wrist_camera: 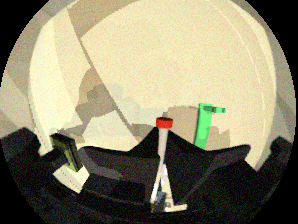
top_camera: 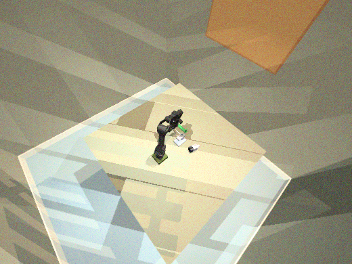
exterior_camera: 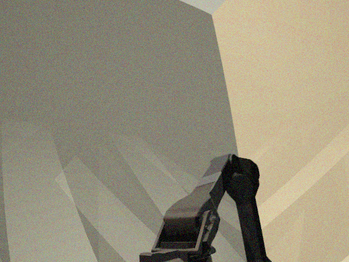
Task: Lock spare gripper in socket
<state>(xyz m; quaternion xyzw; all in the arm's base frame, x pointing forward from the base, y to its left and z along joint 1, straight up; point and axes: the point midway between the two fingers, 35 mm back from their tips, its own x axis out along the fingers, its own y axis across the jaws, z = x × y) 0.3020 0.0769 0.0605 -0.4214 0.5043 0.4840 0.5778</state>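
Note:
My gripper [wrist_camera: 162,145] is shut on the lock pin, a pale rod with a red head [wrist_camera: 164,122] that stands up between the black fingers in the wrist view. The rod's far end is partly hidden. In the top view the hand is beside the mount, whose white base plate [top_camera: 180,141] carries a thin pale frame; its socket is too small to make out. A small black and white piece [top_camera: 193,148], which looks like the spare gripper, lies apart to the right of the mount. The exterior view shows arm links but no fingertips.
A green bar [top_camera: 182,128] [wrist_camera: 203,130] with a short side arm is close beside the hand. The arm's olive base [top_camera: 160,158] is at the lower left of the mount. An orange panel [top_camera: 260,30] is far off at the upper right.

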